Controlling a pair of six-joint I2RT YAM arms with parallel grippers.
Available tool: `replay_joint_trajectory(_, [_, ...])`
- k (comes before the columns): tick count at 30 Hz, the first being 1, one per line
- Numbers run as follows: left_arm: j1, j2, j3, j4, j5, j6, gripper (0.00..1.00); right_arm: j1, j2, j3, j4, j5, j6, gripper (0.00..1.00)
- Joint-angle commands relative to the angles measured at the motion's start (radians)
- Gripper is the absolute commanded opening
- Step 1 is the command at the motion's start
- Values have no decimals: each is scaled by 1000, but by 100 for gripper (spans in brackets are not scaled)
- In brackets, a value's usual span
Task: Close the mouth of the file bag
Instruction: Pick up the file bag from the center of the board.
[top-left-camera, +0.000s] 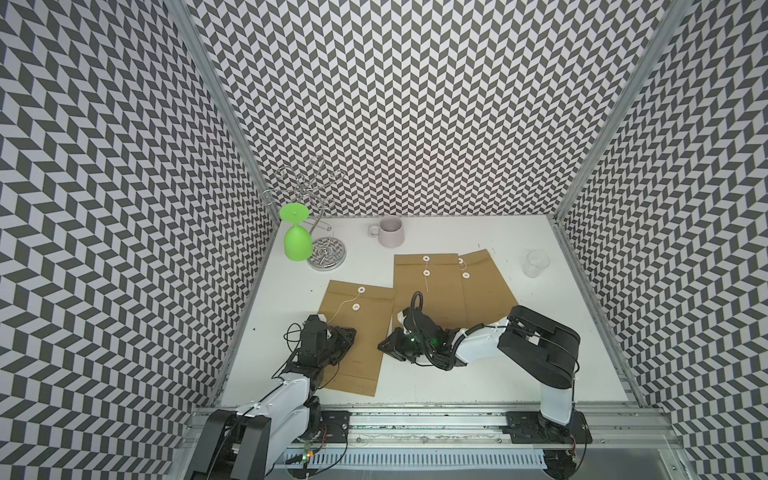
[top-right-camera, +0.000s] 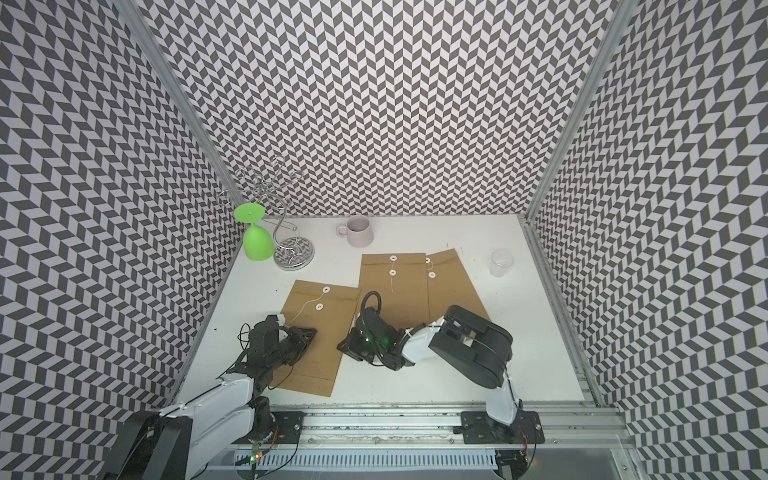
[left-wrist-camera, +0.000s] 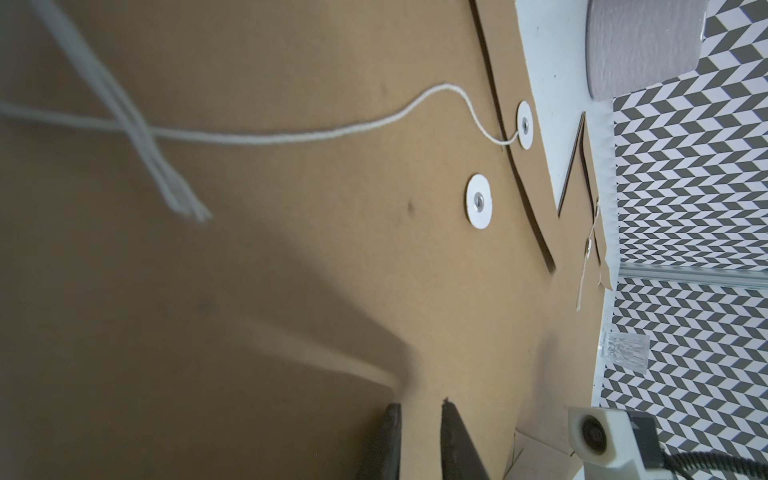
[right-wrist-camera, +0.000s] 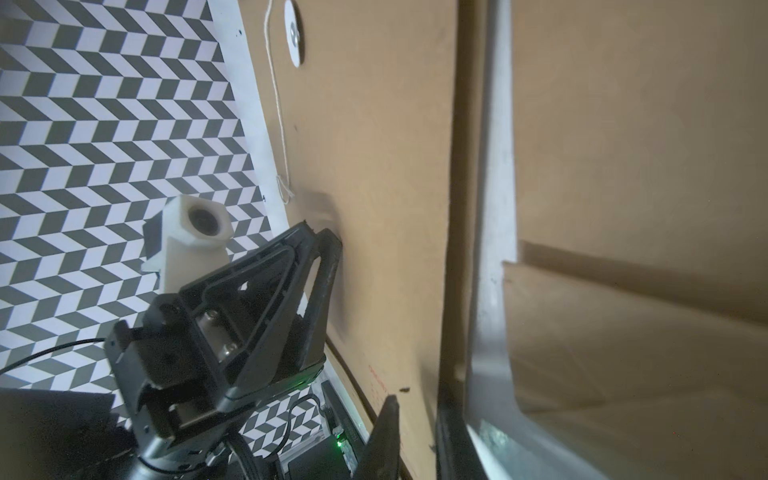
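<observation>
Three brown file bags lie on the white table. The nearest file bag (top-left-camera: 357, 374) is at the left, with two white buttons (top-left-camera: 360, 290) near its mouth. Its flap lies flat. Its white string (top-left-camera: 345, 305) runs loose from the upper button toward my left wrist, and the frayed end (left-wrist-camera: 187, 208) hangs free. My left gripper (top-left-camera: 352, 332) presses its tips on the bag's middle; its jaws stand a narrow gap apart (left-wrist-camera: 419, 405) with nothing between. My right gripper (top-left-camera: 382, 345) is at this bag's right edge. Its jaws (right-wrist-camera: 415, 409) are drawn in around that edge.
Two more file bags (top-left-camera: 424, 291) (top-left-camera: 486, 286) overlap behind the right arm. A pale mug (top-left-camera: 390, 230) stands at the back and a clear glass (top-left-camera: 536, 264) at the right. A green goblet (top-left-camera: 296, 241) hangs upside down on a wire rack (top-left-camera: 328, 257) at the back left.
</observation>
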Motion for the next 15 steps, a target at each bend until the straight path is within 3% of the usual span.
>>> replay_joint_trajectory(1, [-17, 3, -36, -132, -9, -9, 21, 16, 26, 43, -4, 0, 16, 14])
replay_joint_trajectory(8, [-20, -51, -10, -188, -4, 1, 21, 15, 39, 67, -59, -10, -1, 0])
replay_joint_trajectory(11, [-12, -104, 64, -276, 2, 38, 26, 20, 11, 128, -153, 14, -125, 0])
replay_joint_trajectory(15, [10, -205, 233, -450, -14, 109, 40, 21, -69, 211, -297, 31, -328, 0])
